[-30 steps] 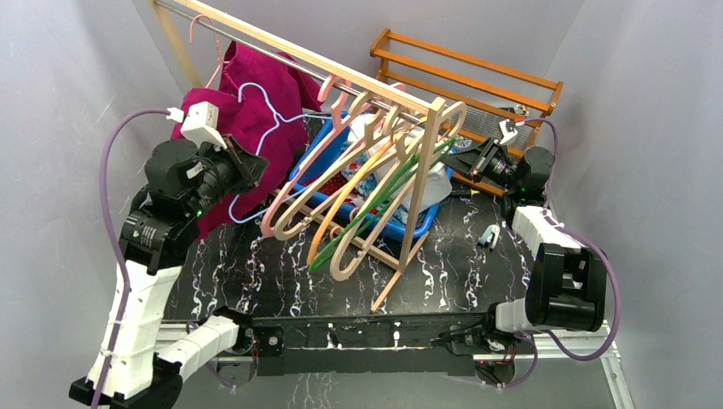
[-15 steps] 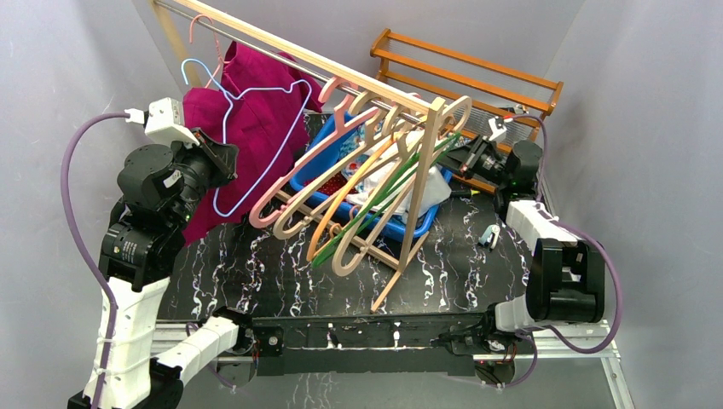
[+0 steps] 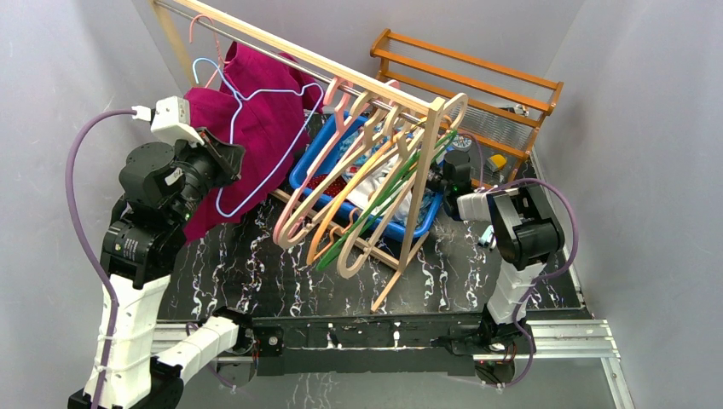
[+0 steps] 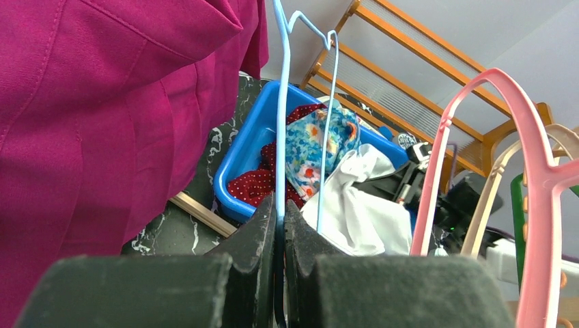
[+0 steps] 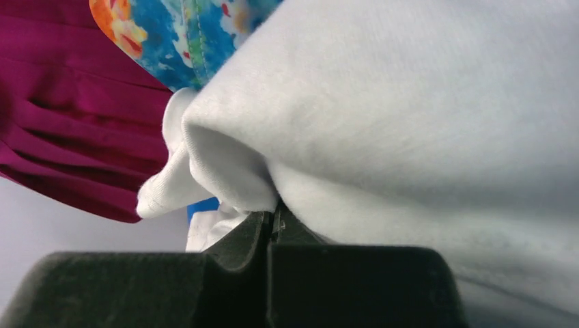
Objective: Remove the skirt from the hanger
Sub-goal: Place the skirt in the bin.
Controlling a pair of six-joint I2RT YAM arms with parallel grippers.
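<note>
My left gripper [image 4: 280, 208] is pinching the wire of the pale blue hanger [image 4: 280, 102]. The hanger lies across the magenta skirt [image 3: 256, 102], which hangs at the far left of the rail [image 3: 290, 49]. My right gripper [image 5: 273, 219], fingers pressed together, noses against white cloth [image 5: 410, 102] in the blue bin [image 4: 235, 174].

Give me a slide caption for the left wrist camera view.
Left gripper shut on the blue wire hanger, magenta skirt at left, blue bin behind.
</note>
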